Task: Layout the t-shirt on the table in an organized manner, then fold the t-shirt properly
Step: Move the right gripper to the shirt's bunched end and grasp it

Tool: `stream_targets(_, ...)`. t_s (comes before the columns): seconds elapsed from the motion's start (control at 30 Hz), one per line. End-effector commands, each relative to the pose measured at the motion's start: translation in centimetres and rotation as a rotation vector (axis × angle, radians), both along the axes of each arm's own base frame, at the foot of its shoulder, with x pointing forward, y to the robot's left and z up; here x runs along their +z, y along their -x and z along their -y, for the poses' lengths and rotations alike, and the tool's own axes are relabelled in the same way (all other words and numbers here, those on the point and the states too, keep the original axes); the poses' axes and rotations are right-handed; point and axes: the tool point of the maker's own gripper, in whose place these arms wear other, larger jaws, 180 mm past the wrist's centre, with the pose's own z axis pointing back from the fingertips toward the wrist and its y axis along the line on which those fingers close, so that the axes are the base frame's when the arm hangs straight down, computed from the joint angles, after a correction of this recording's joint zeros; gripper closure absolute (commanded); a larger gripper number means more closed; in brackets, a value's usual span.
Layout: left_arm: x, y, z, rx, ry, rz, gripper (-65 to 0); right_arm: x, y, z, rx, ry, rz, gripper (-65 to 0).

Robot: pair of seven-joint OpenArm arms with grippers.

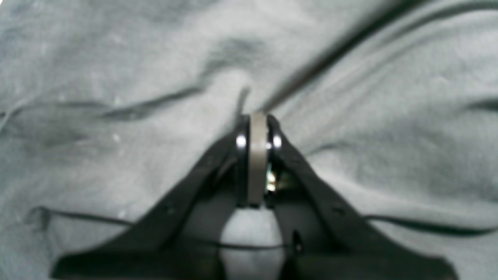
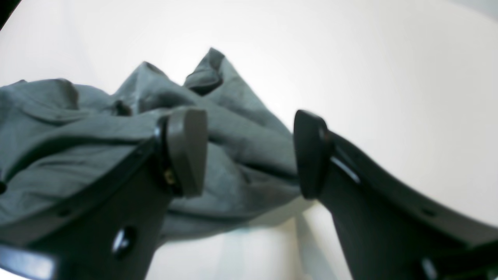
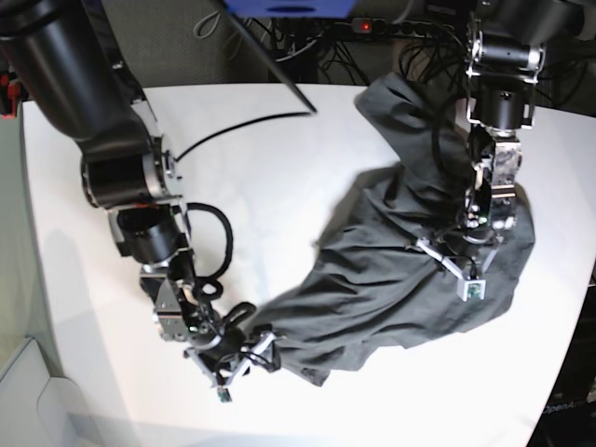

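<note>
Right gripper (image 2: 249, 151), nearest you, stands open at the t-shirt's (image 3: 410, 279) low corner, jaws straddling a rumpled edge, likely lining up a pinch. Left gripper (image 1: 257, 128) farther back is closed; whether cloth sits between its pads you cannot tell. Shirt lies bunched diagonally across the white table (image 3: 279, 186). Cables and a power strip (image 3: 410, 26) behind.

The left gripper (image 1: 258, 128) points downward from a near-vertical forearm, its jaws pressed fully together. The right gripper (image 2: 249, 151) reaches low and forward on a bent arm, jaws spread wide apart
</note>
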Motion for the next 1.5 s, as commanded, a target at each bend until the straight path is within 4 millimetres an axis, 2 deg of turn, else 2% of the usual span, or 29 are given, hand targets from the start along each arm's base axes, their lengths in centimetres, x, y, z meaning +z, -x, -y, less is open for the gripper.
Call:
stream_targets(0.0,-3.3,3.8,-0.4,-0.003,-0.027,-0.198,-0.4,2.6,-1.4,-0.3,-0.001,-0.022,0.065,-36.2)
stream_targets(0.17,-3.1,3.7,-0.3,-0.006,-0.027,-0.189,-0.4,-0.2,0.5,-0.9,0.014,-0.025,0.009,-36.2)
stream_targets(0.37,-2.9,3.4,-0.3,-0.006,-0.027,-0.183,-0.4,-2.9,2.2,0.2,0.003,-0.015,-0.037,-36.2)
stream_targets(0.6,-2.7,3.3,-0.3,-0.006,-0.027,-0.18,-0.4,-3.2,2.6,-0.8,0.049,0.024,-0.031,-36.2)
stream_targets(0.7,-2.7,3.3,-0.3,-0.006,-0.027,-0.18,-0.4,-2.1,2.2,-1.3,0.067,0.034,0.005,-36.2)
stream_targets(0.9,-2.8,3.4,-0.3,-0.006,-0.027,-0.182,-0.4,-1.6,2.4,-3.2,0.099,0.027,0.018,-36.2)
stream_targets(0.97,-2.9,3.5,-0.3,-0.006,-0.027,-0.185,-0.4,-1.4,2.6,-4.6,0.116,0.011,0.019,-36.2)
stream_targets(1.1,-3.0,3.6,-0.3,-0.007,-0.027,-0.186,-0.4,-1.3,2.8,-5.8,0.126,-0.005,0.017,-36.2)
stream_targets(1.17,-3.0,3.6,-0.3,-0.007,-0.027,-0.186,-0.4,-1.1,3.1,-7.1,0.14,-0.019,0.018,-36.2)
stream_targets(1.3,-3.0,3.7,-0.2,-0.007,-0.027,-0.186,-0.4,-2.1,4.2,-8.3,0.157,-0.033,-0.004,-36.2)
stream_targets(1.47,-3.5,4.3,-0.1,-0.01,-0.026,-0.199,-0.4,-5.1,7.5,-10.5,0.224,-0.012,-0.032,-36.0)
